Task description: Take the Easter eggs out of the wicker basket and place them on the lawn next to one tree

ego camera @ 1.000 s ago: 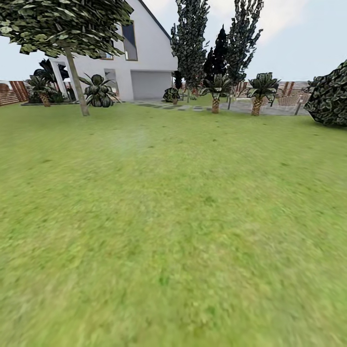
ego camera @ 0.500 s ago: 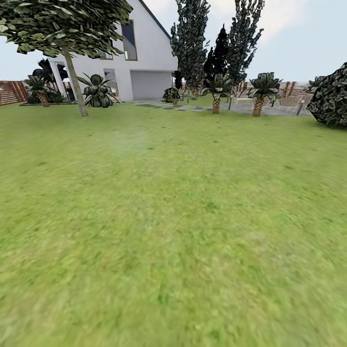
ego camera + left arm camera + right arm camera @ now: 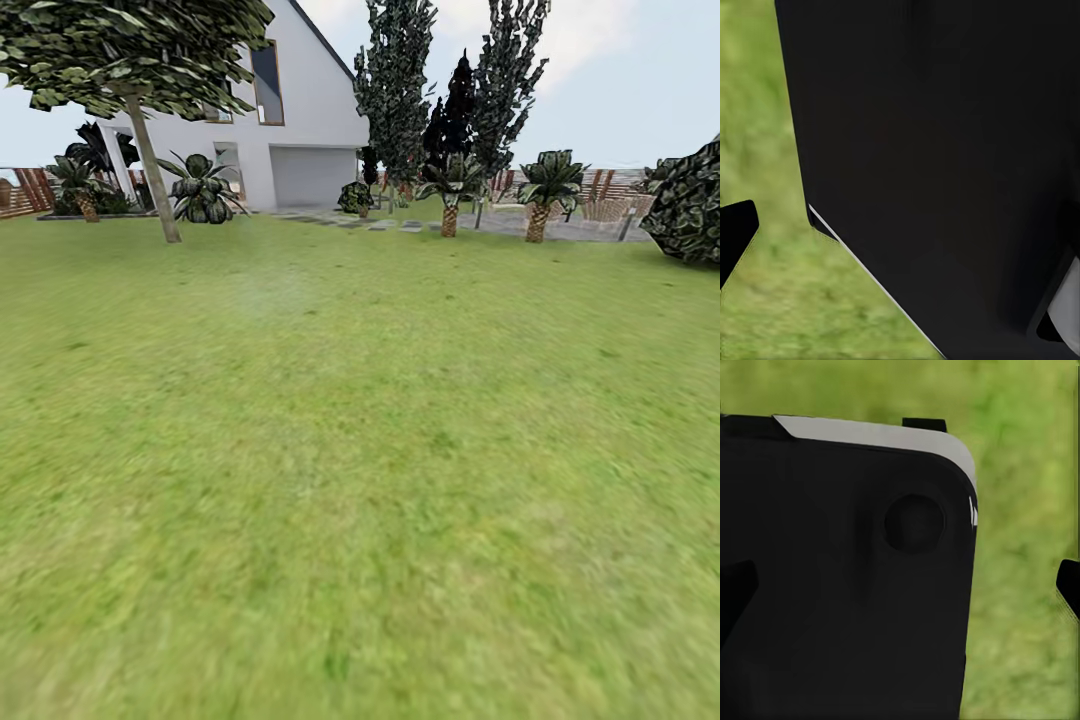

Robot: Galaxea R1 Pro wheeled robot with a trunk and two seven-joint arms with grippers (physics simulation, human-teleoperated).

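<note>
The lawn (image 3: 360, 470) spreads wide and mottled green in the head view. A tree (image 3: 152, 160) with a pale straight trunk and a dark speckled canopy stands at the lawn's far left. The eggs and the wicker basket are out of view. In the left wrist view, one black fingertip (image 3: 735, 232) of my left gripper (image 3: 900, 232) sits over grass, beside a large black part of the robot. In the right wrist view, my right gripper (image 3: 900, 585) has its fingertips (image 3: 1069, 585) spread wide apart and holds nothing.
A white house (image 3: 300, 120) with a garage door stands at the back. Tall dark trees (image 3: 400, 90), short palms (image 3: 448, 195) and stone paving (image 3: 520, 225) line the far edge. A round leafy bush (image 3: 690, 205) sits at the far right.
The whole head view has shifted slightly: the bush and palms drift outward as the camera creeps forward. Nothing on the lawn has moved.
</note>
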